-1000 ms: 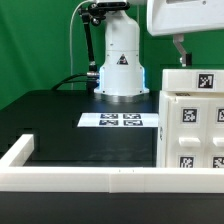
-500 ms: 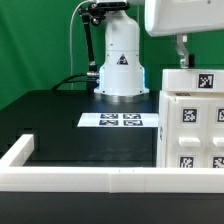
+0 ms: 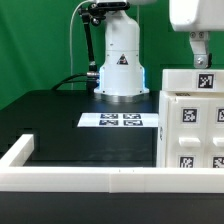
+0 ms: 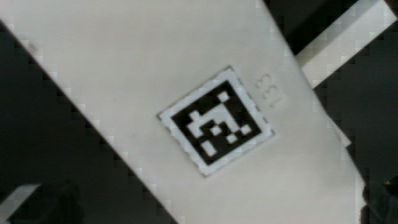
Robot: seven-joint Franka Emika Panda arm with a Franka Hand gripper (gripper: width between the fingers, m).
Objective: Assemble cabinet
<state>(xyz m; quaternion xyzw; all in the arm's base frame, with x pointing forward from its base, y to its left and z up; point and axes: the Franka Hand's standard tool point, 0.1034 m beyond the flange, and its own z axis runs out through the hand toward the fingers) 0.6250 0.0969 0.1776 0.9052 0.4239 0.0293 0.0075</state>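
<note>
While I am hovering my end effector (image 3: pixel 201 58) over the cabinet (image 3: pixel 192 125) at the counter's (image 3: pixel 70 125) three o'clock edge, I am weighing the risks. The wrist view is showing only a tagged white panel (image 4: pixel 196 110) close under me, and my fingers are spread. Descending off-centre, I am likely to be knocking the upper block (image 3: pixel 190 80) askew. The marker board (image 3: pixel 121 121) is lying near the middle, the border rail (image 3: pixel 80 179) at six o'clock; neither is blocking me.
</note>
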